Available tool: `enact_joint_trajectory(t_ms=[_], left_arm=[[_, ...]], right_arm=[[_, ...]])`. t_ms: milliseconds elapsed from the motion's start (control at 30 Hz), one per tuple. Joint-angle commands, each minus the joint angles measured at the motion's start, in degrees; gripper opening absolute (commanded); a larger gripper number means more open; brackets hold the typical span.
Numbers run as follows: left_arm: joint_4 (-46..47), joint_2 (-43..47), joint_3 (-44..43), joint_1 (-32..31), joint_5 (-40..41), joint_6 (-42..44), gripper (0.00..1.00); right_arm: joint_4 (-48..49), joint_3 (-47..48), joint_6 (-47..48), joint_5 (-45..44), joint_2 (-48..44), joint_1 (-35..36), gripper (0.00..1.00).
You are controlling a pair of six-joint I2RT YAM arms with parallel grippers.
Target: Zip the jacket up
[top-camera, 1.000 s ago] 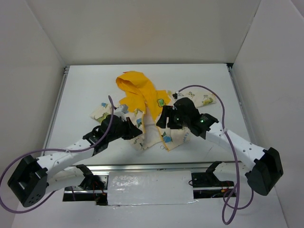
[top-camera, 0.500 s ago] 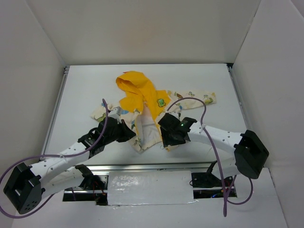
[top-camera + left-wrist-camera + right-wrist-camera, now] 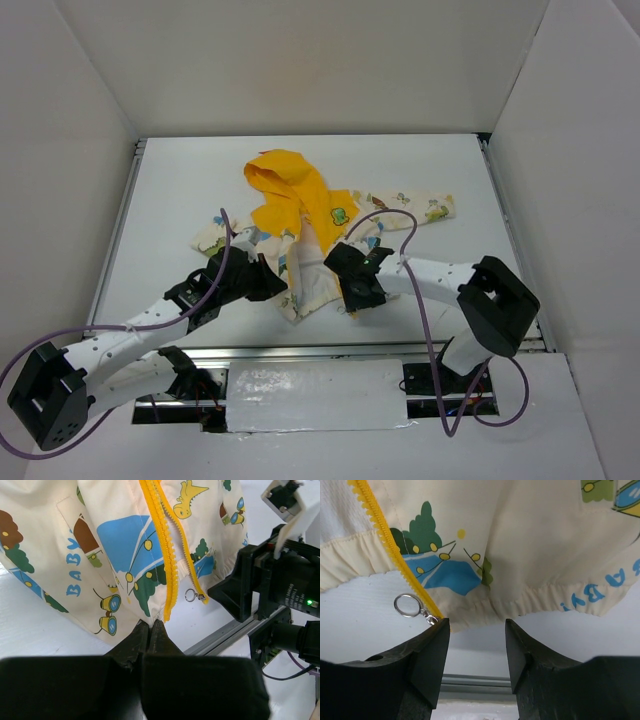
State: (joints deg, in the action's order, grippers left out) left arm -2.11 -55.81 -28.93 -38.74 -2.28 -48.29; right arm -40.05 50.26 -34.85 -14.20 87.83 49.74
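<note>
Black fingers of my left tool (image 3: 149,626) are pressed together on the bottom hem of the small cream jacket with cartoon prints and a yellow hood (image 3: 296,200), right at the foot of its yellow toothed zip (image 3: 161,545). My right tool (image 3: 475,630) stands with its fingers apart just off the hem on the other front panel, touching no cloth. The small metal ring pull (image 3: 424,614) hangs at the zip's lower end, just above the finger on the left of that view. The zip's two sides lie parted up the front.

The jacket lies spread mid-bench, hood away from me, hem close to the grey metal rail (image 3: 300,352) at the near edge. Bare white bench (image 3: 180,180) runs wide on the left but only in a narrow strip beyond the hood. One long sleeve (image 3: 420,208) reaches toward the white side wall (image 3: 560,200) on my right.
</note>
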Motion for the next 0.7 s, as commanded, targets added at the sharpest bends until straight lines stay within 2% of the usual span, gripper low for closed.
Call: enact_joint_trajectory(t_ms=[0, 167, 233, 333, 367, 433, 500, 667], left_arm=[[1.3, -0.4, 0.2, 0.2, -1.9, 1.4, 0.0], [1.2, 0.4, 0.4, 0.2, -2.1, 1.8, 0.0], [1.1, 0.4, 0.4, 0.2, -2.3, 1.9, 0.0], [1.1, 0.4, 0.3, 0.2, -2.6, 2.0, 0.0], [1.1, 0.5, 0.3, 0.2, -2.7, 2.0, 0.0], [1.0, 0.7, 0.4, 0.2, -2.7, 1.9, 0.0], [0.7, 1.1, 0.4, 0.2, -2.4, 2.0, 0.0], [1.1, 1.3, 0.6, 0.2, -2.1, 1.8, 0.0]], right_arm=[[2.3, 1.8, 0.4, -1.2, 2.3, 0.4, 0.55], [4.2, 0.3, -0.3, 1.1, 5.3, 0.4, 0.55], [5.7, -0.3, -0.2, 2.4, 5.8, 0.4, 0.52], [7.5, -1.0, 0.2, 5.6, 6.8, 0.4, 0.38], [8.2, -1.2, 0.5, 7.2, 7.7, 0.4, 0.28], [8.4, -1.3, 0.3, 7.5, 8.8, 0.4, 0.16], [7.7, -0.9, -0.4, 6.6, 8.9, 0.4, 0.0], [9.9, -0.7, -2.1, 7.6, 3.8, 0.4, 0.0]])
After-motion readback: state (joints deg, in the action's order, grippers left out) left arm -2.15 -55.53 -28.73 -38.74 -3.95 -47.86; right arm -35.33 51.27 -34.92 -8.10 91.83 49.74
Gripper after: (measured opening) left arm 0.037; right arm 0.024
